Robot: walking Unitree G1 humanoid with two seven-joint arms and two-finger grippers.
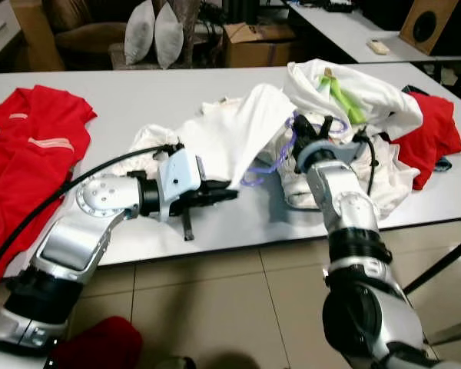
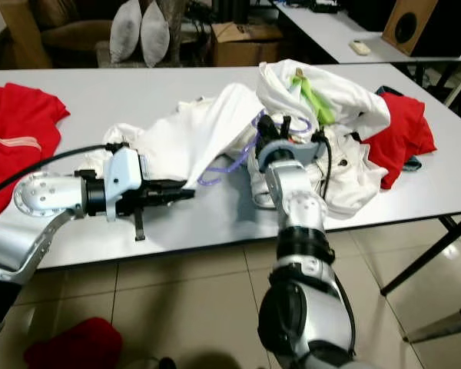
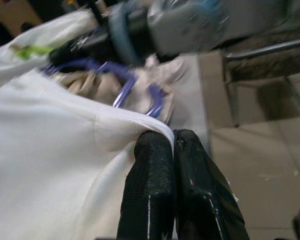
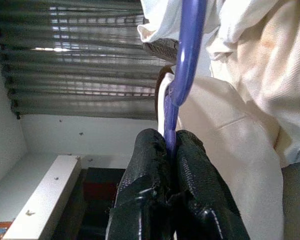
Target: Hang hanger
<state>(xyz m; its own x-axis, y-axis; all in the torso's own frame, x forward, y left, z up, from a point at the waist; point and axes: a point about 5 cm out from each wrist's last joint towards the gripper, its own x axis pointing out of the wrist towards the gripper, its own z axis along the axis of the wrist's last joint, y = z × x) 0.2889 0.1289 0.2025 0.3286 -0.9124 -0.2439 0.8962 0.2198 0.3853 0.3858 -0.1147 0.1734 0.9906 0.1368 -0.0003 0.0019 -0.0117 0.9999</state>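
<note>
A purple plastic hanger (image 1: 270, 165) is held up beside a white shirt (image 1: 230, 134) on the grey table (image 1: 138, 88). My right gripper (image 4: 169, 137) is shut on the hanger (image 4: 187, 50) and sits at the shirt pile (image 1: 313, 131). My left gripper (image 1: 229, 192) reaches in from the left, just above the table. It is shut on the shirt's hem (image 3: 115, 120), holding that edge up. In the left wrist view the hanger (image 3: 122, 92) loops out just beyond the hem. Most of the hanger is in plain view.
A red garment (image 1: 31, 154) lies at the table's left end and another (image 1: 434, 134) at the right. A heap of white clothes with a green piece (image 1: 342, 100) is behind my right gripper. A red item (image 1: 92, 346) lies on the tiled floor.
</note>
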